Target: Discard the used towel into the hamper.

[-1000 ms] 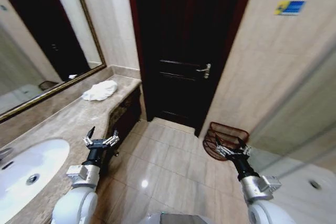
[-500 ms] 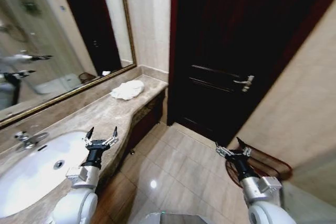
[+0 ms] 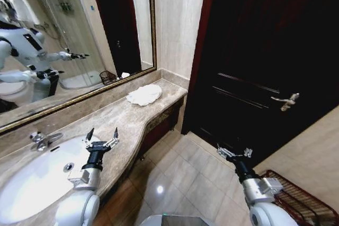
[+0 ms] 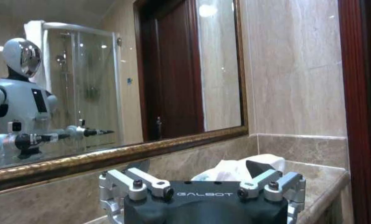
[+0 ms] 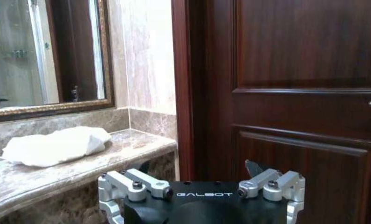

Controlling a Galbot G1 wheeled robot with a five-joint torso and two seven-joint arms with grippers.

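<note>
Item 1: towel [image 3: 144, 95], white, crumpled, on the counter [image 3: 106, 117] at its far end, near the door [image 3: 265, 51]. I judge it light, soft and limp; pinch a raised fold on top.

Item 2: left gripper [image 3: 101, 137], jaws spread and empty, over the counter's near end, well short of the towel.

Item 3: right gripper [image 3: 233, 153], jaws spread, above the floor off the counter.

Item 4: hamper [image 3: 299, 202], far off the counter, by the right arm.

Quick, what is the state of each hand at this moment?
Left hand: open, holding nothing, above the counter edge by the sink.
Right hand: open, holding nothing, over the floor before the door.
</note>
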